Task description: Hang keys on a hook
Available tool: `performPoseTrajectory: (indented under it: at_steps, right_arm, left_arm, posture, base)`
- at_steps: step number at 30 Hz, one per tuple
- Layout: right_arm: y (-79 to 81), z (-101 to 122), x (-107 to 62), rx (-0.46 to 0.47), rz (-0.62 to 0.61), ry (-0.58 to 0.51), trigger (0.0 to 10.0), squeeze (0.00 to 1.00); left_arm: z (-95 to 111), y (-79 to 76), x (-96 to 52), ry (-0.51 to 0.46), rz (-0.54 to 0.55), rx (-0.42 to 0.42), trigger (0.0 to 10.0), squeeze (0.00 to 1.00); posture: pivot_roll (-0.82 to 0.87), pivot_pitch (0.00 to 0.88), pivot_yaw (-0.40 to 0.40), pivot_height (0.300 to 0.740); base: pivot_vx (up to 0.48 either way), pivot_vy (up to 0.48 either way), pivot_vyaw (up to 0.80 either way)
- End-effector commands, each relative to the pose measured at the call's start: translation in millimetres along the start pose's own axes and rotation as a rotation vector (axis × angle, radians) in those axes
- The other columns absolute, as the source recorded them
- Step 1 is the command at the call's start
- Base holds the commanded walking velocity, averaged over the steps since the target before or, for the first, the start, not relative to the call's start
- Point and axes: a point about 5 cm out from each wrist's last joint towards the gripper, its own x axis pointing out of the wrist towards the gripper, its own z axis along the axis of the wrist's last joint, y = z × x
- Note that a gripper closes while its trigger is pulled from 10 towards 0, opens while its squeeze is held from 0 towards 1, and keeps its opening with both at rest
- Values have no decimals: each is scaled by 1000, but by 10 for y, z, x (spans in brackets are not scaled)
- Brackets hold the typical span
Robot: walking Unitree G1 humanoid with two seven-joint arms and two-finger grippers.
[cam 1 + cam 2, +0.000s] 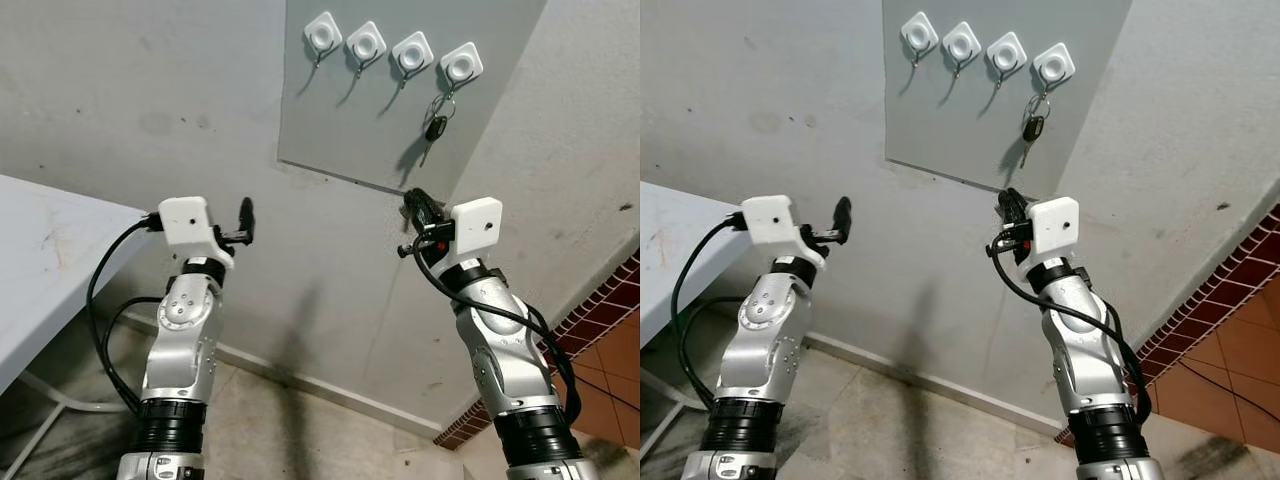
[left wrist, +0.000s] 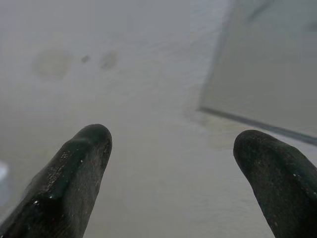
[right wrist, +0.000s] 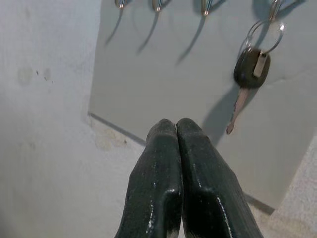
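Our keys (image 1: 437,125) hanging from the rightmost hook (image 1: 461,65), our right gripper (image 3: 176,126) below them, jaws together, our left gripper (image 2: 171,144) jaws apart

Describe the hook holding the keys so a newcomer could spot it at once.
On the wall ahead is a grey panel with four white square hooks in a row. The occupied hook is the one at the robot's far right. It alone carries the keys; the other three hang bare.

Grey plaster wall (image 1: 150,90) w/ a few faint stains, lit from front so shadows fall on it. White table (image 1: 40,250) juts in near wall's lower left. Below wall, pale skirting then concrete floor (image 1: 300,430); red tiles (image 1: 610,380) at right.
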Motion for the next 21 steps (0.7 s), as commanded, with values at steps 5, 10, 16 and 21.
performPoseTrajectory:
  at_steps: [5, 10, 16, 21]
  right_arm:
    - [-70, 127, 27, 8, -27, -59, 10000, 0]
    - [-57, 175, 44, 19, -27, -84, 10000, 0]
    - [-22, 246, 63, 33, -7, -114, 10000, 0]
    - [1, 269, 73, 41, 9, -124, 10000, 0]
  left_arm:
    - [57, -196, -28, -27, -111, 54, 10000, 0]
    - [107, -283, -35, -47, -168, 45, 10000, 0]
    - [151, -324, -45, -61, -208, 33, 10000, 0]
    - [170, -308, -53, -70, -211, 15, 10000, 0]
  posture:
    - [39, 0, -86, 740]
    - [37, 0, -80, 740]
    - [39, 0, -81, 740]
    - [41, 0, -81, 740]
  base:
    - [0, 0, 0]
    - [0, 0, 0]
    - [0, 0, 0]
    - [0, 0, 0]
